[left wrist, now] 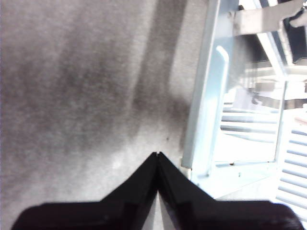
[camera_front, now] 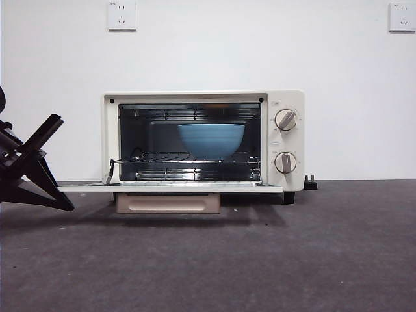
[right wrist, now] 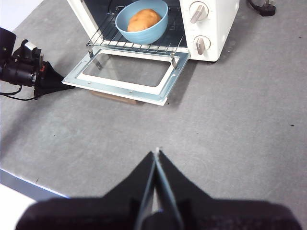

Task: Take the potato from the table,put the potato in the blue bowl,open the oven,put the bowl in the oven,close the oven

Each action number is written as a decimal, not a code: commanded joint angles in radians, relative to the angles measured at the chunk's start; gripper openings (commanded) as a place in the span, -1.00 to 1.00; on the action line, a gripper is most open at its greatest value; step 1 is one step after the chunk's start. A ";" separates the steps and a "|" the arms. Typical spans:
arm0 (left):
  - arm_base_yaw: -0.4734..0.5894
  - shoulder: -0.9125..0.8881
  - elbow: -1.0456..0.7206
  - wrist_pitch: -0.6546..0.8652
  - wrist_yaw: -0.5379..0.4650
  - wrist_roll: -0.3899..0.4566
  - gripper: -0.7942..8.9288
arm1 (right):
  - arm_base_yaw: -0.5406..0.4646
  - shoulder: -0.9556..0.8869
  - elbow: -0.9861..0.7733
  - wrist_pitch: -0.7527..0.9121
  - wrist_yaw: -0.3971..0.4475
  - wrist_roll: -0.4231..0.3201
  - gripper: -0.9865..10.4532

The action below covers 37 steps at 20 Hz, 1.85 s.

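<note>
One potato (right wrist: 143, 19) sat in one blue bowl (right wrist: 142, 21) inside the open oven (camera_front: 203, 140); my left gripper (left wrist: 158, 154), pinched closed, hovered beside the door's edge at nine o'clock; my right gripper (right wrist: 157, 152), also closed, waited over bare table (right wrist: 230, 115).

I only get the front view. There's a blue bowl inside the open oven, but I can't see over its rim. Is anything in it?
Observer: Yes. The right wrist view shows the potato lying in the blue bowl.
Visitor: And that black thing at the left edge?
Observer: The left gripper, fingers shut, at the open oven door's corner.
Visitor: Is there a second one?
Observer: The right gripper hangs over the table in front of the oven, also shut.
</note>
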 commanded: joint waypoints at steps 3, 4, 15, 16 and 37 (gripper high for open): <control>-0.005 0.008 -0.004 0.038 0.112 -0.014 -0.85 | 0.000 -0.002 -0.006 0.008 0.000 0.013 -0.84; -0.005 0.008 0.002 0.039 0.122 -0.021 -0.85 | 0.000 -0.002 -0.006 0.008 0.000 0.018 -0.84; -0.008 0.006 0.223 0.029 0.195 -0.089 -0.85 | 0.000 -0.002 -0.006 0.008 0.001 0.036 -0.84; -0.008 0.006 0.254 0.028 0.193 -0.095 -0.85 | 0.000 -0.002 -0.006 0.008 0.003 0.036 -0.84; -0.043 -0.076 0.442 -0.165 0.063 0.025 -0.85 | 0.000 0.001 -0.006 -0.002 0.183 0.038 -0.83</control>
